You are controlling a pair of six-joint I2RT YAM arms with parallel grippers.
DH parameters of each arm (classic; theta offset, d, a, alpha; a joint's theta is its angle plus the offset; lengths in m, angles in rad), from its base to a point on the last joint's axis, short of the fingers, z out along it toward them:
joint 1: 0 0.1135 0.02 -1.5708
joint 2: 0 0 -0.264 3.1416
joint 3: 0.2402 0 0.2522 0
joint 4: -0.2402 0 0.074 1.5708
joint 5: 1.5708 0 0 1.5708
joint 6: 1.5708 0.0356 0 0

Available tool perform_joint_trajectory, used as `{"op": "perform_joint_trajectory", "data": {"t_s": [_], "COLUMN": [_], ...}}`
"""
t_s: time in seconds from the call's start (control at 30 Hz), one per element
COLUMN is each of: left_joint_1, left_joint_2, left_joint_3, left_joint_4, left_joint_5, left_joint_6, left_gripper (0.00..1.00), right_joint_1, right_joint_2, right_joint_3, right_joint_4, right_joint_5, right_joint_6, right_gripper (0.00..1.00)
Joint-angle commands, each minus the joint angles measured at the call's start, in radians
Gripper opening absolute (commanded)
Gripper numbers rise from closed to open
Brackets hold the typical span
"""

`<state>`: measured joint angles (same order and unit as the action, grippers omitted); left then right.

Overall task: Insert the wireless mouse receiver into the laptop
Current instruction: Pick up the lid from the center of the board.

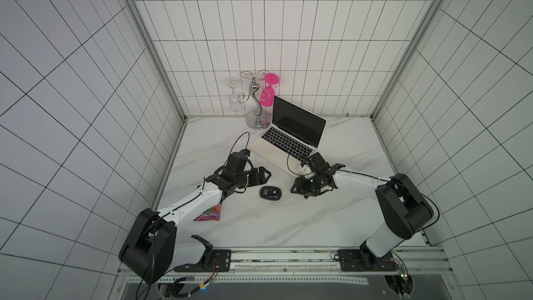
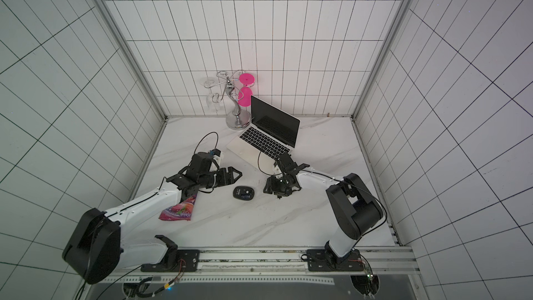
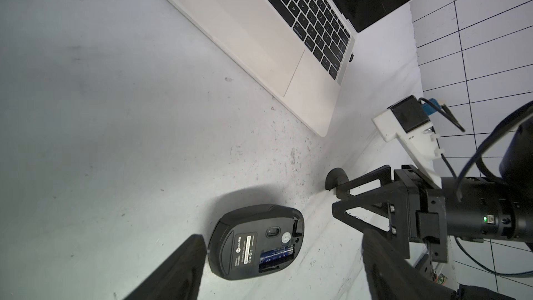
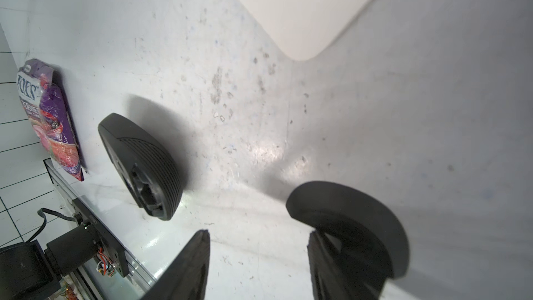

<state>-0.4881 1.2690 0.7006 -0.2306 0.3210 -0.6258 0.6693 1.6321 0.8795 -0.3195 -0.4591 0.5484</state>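
Note:
The laptop (image 1: 288, 139) (image 2: 265, 139) stands open at the back of the table. A tiny dark piece, the wireless mouse receiver (image 3: 352, 58), sticks out of its side edge beside the keyboard. In the top views my right arm hides that spot. A black mouse (image 1: 270, 192) (image 3: 256, 240) lies belly up between my grippers, with its battery bay uncovered. My left gripper (image 1: 269, 174) (image 3: 284, 243) hovers open over it. My right gripper (image 1: 293, 189) (image 4: 258, 238) is open with nothing between its fingers. A black crescent cover (image 4: 346, 212) rests against the outer side of one finger.
A purple candy packet (image 1: 210, 213) (image 4: 49, 116) lies under my left arm. A chrome glass rack (image 1: 256, 105) with a pink glass (image 1: 268, 96) and a clear one stands behind the laptop. Tiled walls close in three sides of the table.

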Motion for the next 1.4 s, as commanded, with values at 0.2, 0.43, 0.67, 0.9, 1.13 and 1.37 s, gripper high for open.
{"op": "perform_joint_trajectory", "data": {"t_s": [0.2,0.43,0.67,0.9,1.13,1.37], "left_joint_1": [-0.041,-0.079,-0.082,-0.083,-0.084,-0.087], "left_joint_2": [-0.117,-0.128,-0.122,-0.107,-0.087,-0.072], "left_joint_3": [-0.095,-0.145,-0.154,-0.159,-0.171,-0.183], "left_joint_4": [0.003,0.029,0.028,0.030,0.058,0.070], "left_joint_5": [0.061,0.058,0.081,0.102,0.126,0.150], "left_joint_6": [-0.001,-0.053,-0.056,-0.051,-0.069,-0.083], "left_gripper": [0.86,0.86,0.85,0.85,0.84,0.78], "right_joint_1": [-0.081,-0.103,-0.104,-0.051,-0.016,0.055], "right_joint_2": [-0.021,0.099,0.073,-0.025,-0.049,0.037], "right_joint_3": [0.054,0.117,0.035,-0.069,0.032,0.139], "right_joint_4": [-0.065,-0.083,-0.126,-0.155,-0.319,-0.404], "right_joint_5": [0.021,0.011,-0.030,-0.125,0.141,0.231], "right_joint_6": [-0.218,-0.301,-0.258,-0.164,-0.248,-0.357], "right_gripper": [0.67,0.67,0.64,0.58,0.59,0.58]}}
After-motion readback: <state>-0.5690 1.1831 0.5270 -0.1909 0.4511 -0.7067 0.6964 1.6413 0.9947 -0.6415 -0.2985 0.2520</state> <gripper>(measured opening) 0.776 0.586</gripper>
